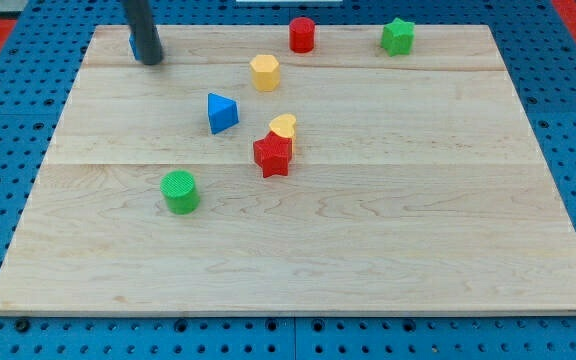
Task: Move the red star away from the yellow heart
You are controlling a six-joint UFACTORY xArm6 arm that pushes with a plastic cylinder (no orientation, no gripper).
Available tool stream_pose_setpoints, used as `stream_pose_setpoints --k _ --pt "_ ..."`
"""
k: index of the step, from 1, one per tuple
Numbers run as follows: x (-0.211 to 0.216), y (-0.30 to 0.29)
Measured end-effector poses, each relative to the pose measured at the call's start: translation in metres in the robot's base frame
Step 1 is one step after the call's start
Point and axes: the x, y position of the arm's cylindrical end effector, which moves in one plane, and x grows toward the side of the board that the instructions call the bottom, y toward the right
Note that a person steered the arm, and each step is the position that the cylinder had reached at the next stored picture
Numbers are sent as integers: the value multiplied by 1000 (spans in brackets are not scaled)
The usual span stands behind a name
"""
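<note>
While the red star (pixel 272 156) touches the yellow heart (pixel 283 126), my tip (pixel 150 60), a bare upright end effector grasping nothing, stands far left.

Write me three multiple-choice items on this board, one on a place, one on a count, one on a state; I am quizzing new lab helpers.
1. Where is my tip?
A. near the view's top left corner
B. between the star and the heart
C. at the view's bottom right

2. How many green blocks are on the board?
A. one
B. two
C. three

3. How do the red star and the yellow heart stand?
A. at opposite edges
B. pressed together
C. stacked

Key:
1 A, the rod ends there, far from both.
2 B, a green cylinder and a green star.
3 B, no gap shows between them.
</note>
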Motion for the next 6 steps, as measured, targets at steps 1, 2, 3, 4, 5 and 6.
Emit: stream_pose_setpoints --k 1,2,3,4,5,6 --pt "28 14" --pt "56 66" --pt "77 131" --pt "116 209" --pt "170 218" --pt "188 154"
